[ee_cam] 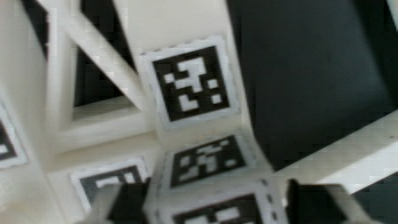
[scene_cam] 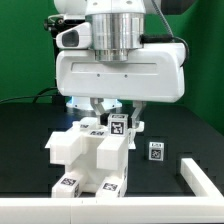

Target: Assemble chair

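Observation:
The chair (scene_cam: 88, 158) stands as a chunky white block assembly with square tags near the front of the black table. An upright white chair piece (scene_cam: 118, 124) rises at its back with a tag on top. My gripper (scene_cam: 112, 116) hangs straight over it, under the big white hand. In the wrist view this long tagged chair piece (ee_cam: 192, 88) runs between my dark fingertips (ee_cam: 128, 202), which are not yet pressing on its sides. My gripper (ee_cam: 217, 206) is still open, closing around it. Other white chair parts (ee_cam: 71, 120) lie beside it.
A small loose tagged white part (scene_cam: 155, 150) lies on the black table to the exterior view's right of the chair. The white border rail (scene_cam: 202, 186) runs along the front right corner. Dark cables lie at the back left.

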### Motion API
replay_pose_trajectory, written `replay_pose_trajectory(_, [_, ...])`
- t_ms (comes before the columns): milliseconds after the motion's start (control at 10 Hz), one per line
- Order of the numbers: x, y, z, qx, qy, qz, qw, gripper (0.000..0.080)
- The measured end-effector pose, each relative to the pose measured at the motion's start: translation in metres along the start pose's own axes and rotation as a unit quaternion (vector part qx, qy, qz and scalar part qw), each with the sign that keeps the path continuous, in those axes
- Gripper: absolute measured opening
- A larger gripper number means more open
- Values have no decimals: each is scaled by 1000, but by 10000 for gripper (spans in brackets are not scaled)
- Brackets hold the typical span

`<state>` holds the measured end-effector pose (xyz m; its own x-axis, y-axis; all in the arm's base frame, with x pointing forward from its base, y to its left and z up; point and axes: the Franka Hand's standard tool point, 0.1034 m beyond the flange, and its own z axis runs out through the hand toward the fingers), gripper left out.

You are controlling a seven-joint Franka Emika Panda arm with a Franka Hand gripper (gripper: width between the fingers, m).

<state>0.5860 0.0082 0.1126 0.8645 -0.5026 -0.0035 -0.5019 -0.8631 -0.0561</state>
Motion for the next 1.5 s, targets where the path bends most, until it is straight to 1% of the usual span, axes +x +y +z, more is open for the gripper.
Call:
replay_pose_trajectory(100, [0, 0, 0, 0, 0, 1, 1000, 282])
replay_pose_trajectory(300, [0, 0, 0, 2, -1, 79, 997, 283])
replay_pose_trajectory(500, [7, 4, 0, 4, -3, 127, 992, 283])
replay_pose_trajectory(600, [9, 6, 0, 8, -3, 150, 989, 283])
replay_pose_trajectory(800, [16, 13, -1, 8, -1, 157, 988, 284])
replay_pose_trajectory(1000, [22, 15, -1, 8, 2, 160, 987, 284])
replay_pose_trajectory(1200, [22, 14, -1, 8, 2, 160, 987, 288])
replay_pose_trajectory(1300, [22, 14, -1, 8, 1, 159, 987, 522])
replay_pose_trajectory(1400, [22, 14, -1, 8, 1, 159, 987, 522])
replay_pose_trajectory(1500, [22, 14, -1, 8, 1, 159, 987, 623])
